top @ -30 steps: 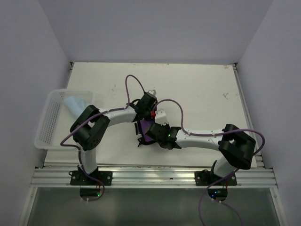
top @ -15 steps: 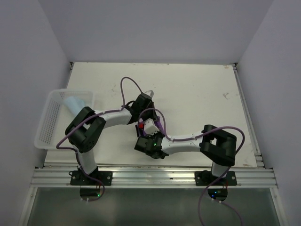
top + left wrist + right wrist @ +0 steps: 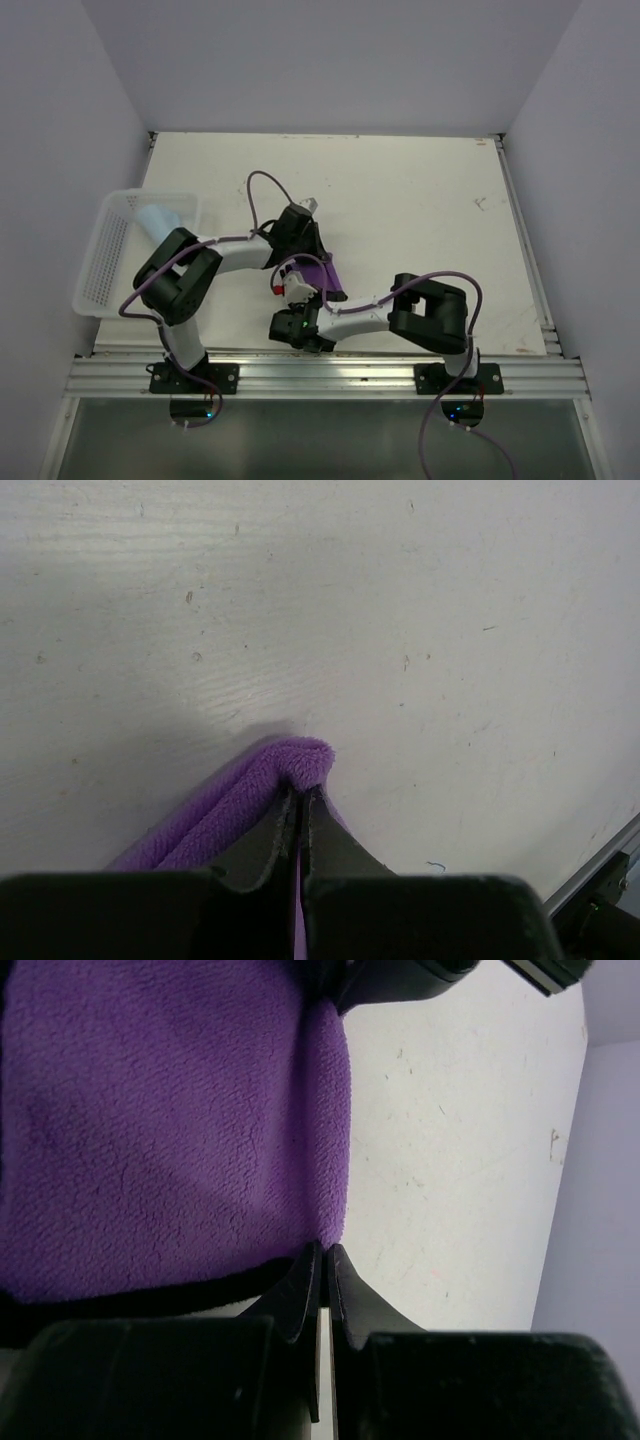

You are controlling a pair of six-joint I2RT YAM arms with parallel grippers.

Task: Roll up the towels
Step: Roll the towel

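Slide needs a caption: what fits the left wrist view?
Left pincer shut on a folded purple towel edge, white table behind.

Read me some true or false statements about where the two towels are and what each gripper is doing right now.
1. The blue towel lies in the basket. True.
2. The left gripper is open and holds nothing. False: it is shut on a folded edge of the purple towel.
3. The right gripper is shut on the purple towel's edge. True.
4. The purple towel is in the basket. False: it is out at the middle of the table, between the two grippers.
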